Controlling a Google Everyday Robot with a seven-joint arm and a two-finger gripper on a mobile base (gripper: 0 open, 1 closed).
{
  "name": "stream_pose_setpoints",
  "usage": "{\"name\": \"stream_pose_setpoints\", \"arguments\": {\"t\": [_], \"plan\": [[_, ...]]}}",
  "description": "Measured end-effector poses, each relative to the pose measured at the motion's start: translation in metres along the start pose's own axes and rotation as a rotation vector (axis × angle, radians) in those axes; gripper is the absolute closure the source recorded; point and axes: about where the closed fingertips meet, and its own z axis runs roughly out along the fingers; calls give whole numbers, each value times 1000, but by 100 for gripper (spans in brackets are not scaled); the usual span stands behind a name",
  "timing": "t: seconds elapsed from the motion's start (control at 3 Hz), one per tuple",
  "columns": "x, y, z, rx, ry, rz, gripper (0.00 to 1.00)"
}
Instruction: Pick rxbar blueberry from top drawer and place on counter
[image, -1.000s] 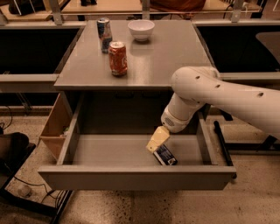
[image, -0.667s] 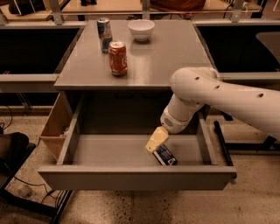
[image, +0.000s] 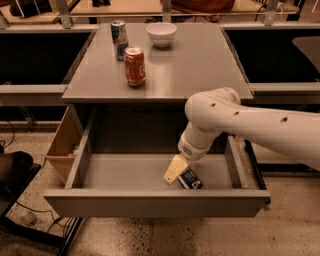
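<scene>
Your tool (image: 175, 173) is down in the drawer (image: 150, 204) right at the bar (image: 190, 179); can't tell if it's gripping. Lift and worktop (image: 195, 65) drop remain.

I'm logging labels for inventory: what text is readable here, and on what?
No text is readable.
Orange soda can: markings blurred.
Blue-and-silver can: blurred.
Dark-blue foil-wrapped bar in the grey top drawer, beside the tan gripper: white markings too small.
</scene>
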Motion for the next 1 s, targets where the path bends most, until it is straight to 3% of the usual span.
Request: {"name": "stream_pose_setpoints", "arguments": {"t": [0.33,0.67,1.0], "plan": [[-7,-30,19,70,-10,-22,0],[-10,-44,29,98,-11,-22,0],[4,-41,40,96,-3,5,0]]}}
